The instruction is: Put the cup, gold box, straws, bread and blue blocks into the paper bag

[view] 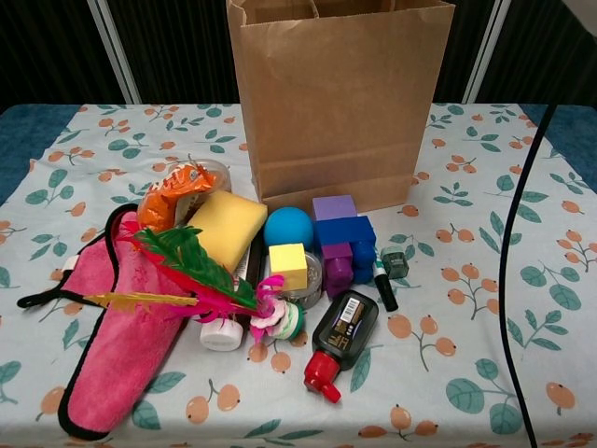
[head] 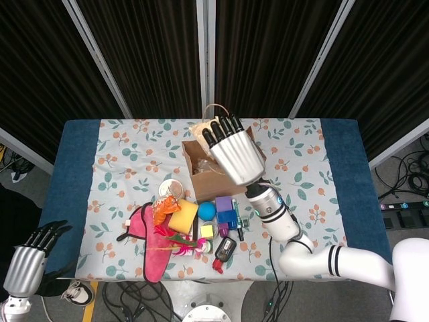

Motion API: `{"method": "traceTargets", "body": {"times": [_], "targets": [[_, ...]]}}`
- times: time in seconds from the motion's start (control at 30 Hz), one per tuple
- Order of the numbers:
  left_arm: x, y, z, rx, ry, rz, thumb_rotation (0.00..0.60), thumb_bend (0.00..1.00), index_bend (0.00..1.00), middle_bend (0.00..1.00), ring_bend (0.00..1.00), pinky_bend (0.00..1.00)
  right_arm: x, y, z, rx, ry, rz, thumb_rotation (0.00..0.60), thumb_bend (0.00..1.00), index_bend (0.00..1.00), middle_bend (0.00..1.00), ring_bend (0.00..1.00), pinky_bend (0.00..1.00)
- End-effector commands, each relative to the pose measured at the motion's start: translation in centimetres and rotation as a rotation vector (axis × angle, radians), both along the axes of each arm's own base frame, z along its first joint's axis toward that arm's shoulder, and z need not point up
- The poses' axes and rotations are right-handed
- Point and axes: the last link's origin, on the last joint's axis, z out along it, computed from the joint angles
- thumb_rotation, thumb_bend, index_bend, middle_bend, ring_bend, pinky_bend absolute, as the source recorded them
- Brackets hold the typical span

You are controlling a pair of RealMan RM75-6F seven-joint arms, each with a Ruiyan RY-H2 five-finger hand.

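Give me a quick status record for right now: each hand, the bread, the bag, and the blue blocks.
right hand: over the bag's open top, fingers around the bread
bread: pale edge showing past the fingers, above the bag, not yet dropped in
left hand: low at the table's near left corner, holding nothing, fingers apart
bag: upright at the table's middle, some items already inside
blue blocks: on the cloth in front of the bag, beside the purple blocks

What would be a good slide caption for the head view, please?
Right hand holding bagged bread over the open paper bag; blue blocks still on the table.
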Motion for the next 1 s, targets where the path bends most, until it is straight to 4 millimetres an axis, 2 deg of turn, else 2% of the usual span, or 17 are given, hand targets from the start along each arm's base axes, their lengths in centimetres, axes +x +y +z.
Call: {"method": "traceTargets", "body": {"times": [0.03,0.17,0.23,0.3,0.37,0.53,0.67,0.83,1.0], "targets": [[0.0,0.0,0.0,0.001,-0.003,0.001,0.6,0.17,0.29,0.31,0.21,0.26,-0.9,-0.4,-0.5,0.006,-0.001,-0.039,0.6,0.24,0.51,0.48,0.32,0.34],[-0.1,0.0,0.0,0.0,-0.003,0.002,0.6,0.17,0.29,0.31,0.21,0.26,-1.8,-0.9,-0.9,0.027,-0.001,-0.081,0.6,0.23,0.5,0.47,0.32,0.32],[-0.1,0.0,0.1,0.0,-0.003,0.004,0.6,0.17,0.29,0.31,0.21,0.26,-2.1,-1.1,-1.1,0.051,-0.001,-0.101,0.6,0.18,0.45,0.44,0.29,0.28],[-0.1,0.0,0.1,0.001,-0.003,0.004,0.6,0.17,0.29,0.31,0.21,0.26,-2.3,-1.1,-1.4,0.085,-0.003,-0.124,0.6,0.11,0.39,0.4,0.23,0.21],[-0.1,0.1,0.1,0.002,-0.002,0.003,0.6,0.17,0.29,0.31,0.21,0.26,-2.4,-1.1,-1.5,0.115,-0.005,-0.14,0.6,0.02,0.29,0.32,0.15,0.1],[-0.1,0.0,0.1,0.002,-0.002,0.004,0.6,0.17,0.29,0.31,0.21,0.26,-2.2,-1.0,-1.2,0.139,-0.025,-0.15,0.6,0.0,0.16,0.24,0.06,0.01],[-0.1,0.0,0.1,0.001,-0.002,0.004,0.6,0.17,0.29,0.31,0.21,0.26,-2.0,-0.9,-0.5,0.126,-0.048,-0.141,0.6,0.0,0.15,0.23,0.06,0.0],[-0.2,0.1,0.0,0.0,0.0,0.006,0.6,0.17,0.29,0.31,0.21,0.26,-1.7,-0.2,1.7,0.099,-0.119,-0.111,0.6,0.0,0.15,0.23,0.06,0.01],[-0.2,0.1,0.0,-0.001,0.001,0.008,0.6,0.17,0.29,0.31,0.21,0.26,-2.1,0.8,6.3,0.036,-0.191,-0.082,0.6,0.0,0.15,0.24,0.07,0.03]]}}
